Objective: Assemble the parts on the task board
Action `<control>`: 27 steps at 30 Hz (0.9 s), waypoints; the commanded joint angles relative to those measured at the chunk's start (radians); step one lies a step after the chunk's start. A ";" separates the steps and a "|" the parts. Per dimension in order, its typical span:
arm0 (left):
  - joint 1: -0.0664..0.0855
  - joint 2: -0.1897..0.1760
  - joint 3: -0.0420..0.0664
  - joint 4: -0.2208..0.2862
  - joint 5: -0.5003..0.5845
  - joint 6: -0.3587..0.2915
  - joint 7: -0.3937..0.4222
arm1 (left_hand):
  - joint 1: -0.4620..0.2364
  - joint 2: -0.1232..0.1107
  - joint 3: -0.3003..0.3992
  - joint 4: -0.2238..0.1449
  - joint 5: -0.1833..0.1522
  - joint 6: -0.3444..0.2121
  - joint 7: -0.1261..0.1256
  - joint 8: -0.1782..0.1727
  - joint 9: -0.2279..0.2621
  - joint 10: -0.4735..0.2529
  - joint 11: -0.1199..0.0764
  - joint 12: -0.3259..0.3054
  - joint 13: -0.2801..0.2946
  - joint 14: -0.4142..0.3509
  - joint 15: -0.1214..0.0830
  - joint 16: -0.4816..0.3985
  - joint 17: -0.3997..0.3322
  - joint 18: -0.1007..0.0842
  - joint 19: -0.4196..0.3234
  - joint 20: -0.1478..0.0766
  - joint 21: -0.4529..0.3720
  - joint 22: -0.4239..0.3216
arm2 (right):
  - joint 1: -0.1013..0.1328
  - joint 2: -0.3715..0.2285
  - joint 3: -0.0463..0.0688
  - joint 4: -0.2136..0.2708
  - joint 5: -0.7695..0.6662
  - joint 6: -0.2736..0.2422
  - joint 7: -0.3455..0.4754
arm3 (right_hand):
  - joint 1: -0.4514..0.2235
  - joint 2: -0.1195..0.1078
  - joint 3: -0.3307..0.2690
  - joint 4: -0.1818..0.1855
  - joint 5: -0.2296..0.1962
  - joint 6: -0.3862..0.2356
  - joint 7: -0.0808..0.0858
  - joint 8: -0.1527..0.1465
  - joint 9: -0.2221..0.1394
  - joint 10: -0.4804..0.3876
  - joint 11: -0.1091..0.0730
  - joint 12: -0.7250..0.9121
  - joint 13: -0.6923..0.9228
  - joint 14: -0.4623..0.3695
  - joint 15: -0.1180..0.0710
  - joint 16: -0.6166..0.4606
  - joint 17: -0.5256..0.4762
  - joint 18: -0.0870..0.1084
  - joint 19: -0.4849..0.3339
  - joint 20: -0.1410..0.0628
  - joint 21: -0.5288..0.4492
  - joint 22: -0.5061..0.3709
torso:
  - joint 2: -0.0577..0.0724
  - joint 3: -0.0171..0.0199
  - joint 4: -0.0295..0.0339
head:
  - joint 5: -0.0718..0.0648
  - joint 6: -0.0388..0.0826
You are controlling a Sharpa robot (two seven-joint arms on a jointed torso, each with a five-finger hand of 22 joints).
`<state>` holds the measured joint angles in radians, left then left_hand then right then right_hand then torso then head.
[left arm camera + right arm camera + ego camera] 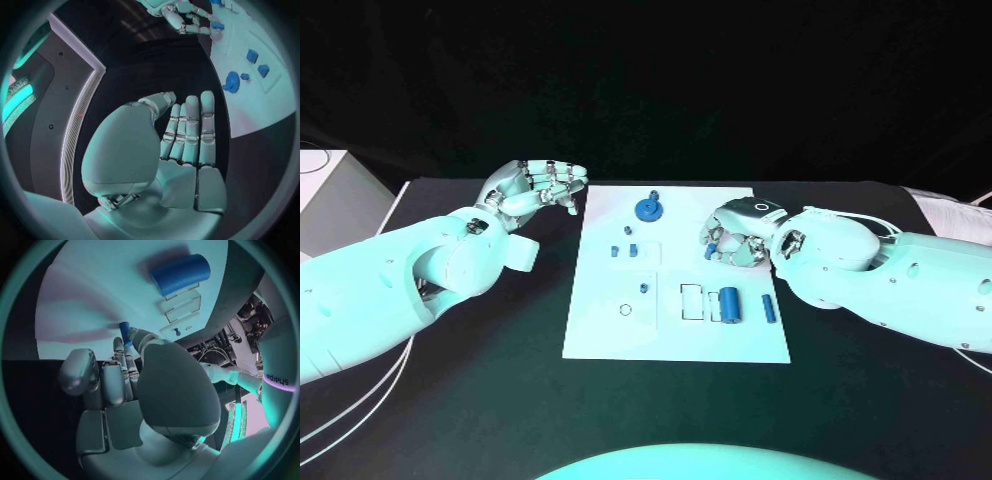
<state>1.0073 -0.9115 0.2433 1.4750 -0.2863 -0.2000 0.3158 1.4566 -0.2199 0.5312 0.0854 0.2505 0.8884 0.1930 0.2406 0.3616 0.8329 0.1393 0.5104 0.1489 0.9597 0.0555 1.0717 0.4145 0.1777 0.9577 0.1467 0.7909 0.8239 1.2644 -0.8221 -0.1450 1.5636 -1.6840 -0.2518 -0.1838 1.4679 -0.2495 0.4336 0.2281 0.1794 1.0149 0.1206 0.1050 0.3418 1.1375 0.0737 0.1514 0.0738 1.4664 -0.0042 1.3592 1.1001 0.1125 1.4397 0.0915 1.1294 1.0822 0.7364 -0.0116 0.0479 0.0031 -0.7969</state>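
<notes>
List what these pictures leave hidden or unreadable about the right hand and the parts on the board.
- Right hand, head view: its own fingers cover most of the small blue part it pinches; shape unclear.
- Right wrist view: palm blocks the task board beneath.
- Small parts mid-board, head view: too small to tell shapes.
- Left hand: curled; its thumb and fingertips are apart.

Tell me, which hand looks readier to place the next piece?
The right hand, probably: it hovers over the task board pinching a small blue part. The left hand holds nothing, off the board's edge.
</notes>
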 commanded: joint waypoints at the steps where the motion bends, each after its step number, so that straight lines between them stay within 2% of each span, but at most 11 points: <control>1: -0.001 0.002 0.001 0.002 0.006 0.003 0.015 | 0.011 -0.001 -0.006 -0.001 0.007 0.006 0.001 0.006 -0.001 0.003 0.000 0.000 -0.001 -0.002 0.005 -0.003 -0.002 0.007 0.003 0.000 -0.003 -0.001 | -0.002 0.003 -0.001 -0.003 -0.016 0.027 0.010 | 0.003 -0.006 0.018 0.001 0.001 0.013 0.003 0.010 0.003 0.015 -0.003 -0.004 0.001 0.025 -0.009 0.005 0.003 -0.014 0.005 -0.007 0.008 0.005 | -0.001 -0.0001 -0.0007 | 0.002 -0.002; 10: -0.001 0.000 0.001 0.002 0.006 0.004 0.012 | 0.011 0.000 -0.006 -0.001 0.007 0.007 0.001 0.006 -0.001 0.003 0.000 0.000 -0.002 -0.002 0.005 -0.003 -0.002 0.007 0.004 0.000 -0.003 -0.001 | -0.005 0.007 -0.001 -0.004 -0.015 0.026 0.011 | -0.004 -0.003 0.061 -0.002 0.002 0.044 0.004 0.028 0.014 0.052 -0.008 -0.013 0.006 0.026 -0.015 0.012 0.011 -0.016 0.008 -0.012 0.020 0.021 | 0.000 0.0005 -0.0007 | 0.002 -0.006; 20: -0.001 0.000 0.001 0.002 0.007 0.003 0.009 | 0.012 0.001 -0.006 -0.001 0.007 0.007 0.000 0.007 -0.001 0.002 0.000 0.000 -0.002 -0.002 0.005 -0.003 -0.002 0.007 0.004 0.000 -0.003 -0.001 | -0.006 0.007 -0.001 0.005 0.005 -0.002 0.012 | -0.014 0.019 0.095 -0.020 0.004 0.087 -0.007 0.061 0.037 0.097 -0.019 -0.020 0.016 0.027 -0.023 0.019 0.017 -0.018 0.010 -0.020 0.031 0.037 | 0.000 0.0004 -0.0005 | 0.001 -0.008; 27: -0.001 0.000 0.001 0.001 0.007 0.004 0.009 | 0.013 0.001 -0.005 -0.002 0.007 0.008 0.000 0.007 -0.001 0.002 0.000 0.000 -0.003 -0.002 0.004 -0.003 -0.002 0.008 0.004 0.000 -0.002 -0.001 | -0.007 0.002 -0.001 0.008 0.048 -0.029 -0.001 | -0.019 0.048 0.111 -0.049 0.036 0.104 -0.013 0.088 0.065 0.130 -0.028 -0.032 0.026 0.027 -0.031 0.022 0.018 -0.019 0.011 -0.028 0.037 0.048 | -0.001 -0.0003 -0.0004 | 0.000 -0.009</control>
<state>1.0072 -0.9129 0.2433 1.4746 -0.2857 -0.1999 0.3149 1.4606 -0.2160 0.5312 0.0854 0.2544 0.8883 0.1930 0.2442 0.3618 0.8330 0.1393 0.5104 0.1472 0.9597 0.0555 1.0717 0.4138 0.1778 0.9577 0.1467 0.7910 0.8240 1.2590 -0.8194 -0.1453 1.5671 -1.6664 -0.2619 -0.1871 1.4419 -0.2285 0.5456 0.1845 0.2098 1.1126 0.1056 0.1872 0.3916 1.2542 0.0516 0.1249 0.0969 1.4630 -0.0290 1.3768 1.1174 0.1137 1.4536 0.0697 1.1634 1.1293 0.7356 -0.0114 0.0474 0.0033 -0.8052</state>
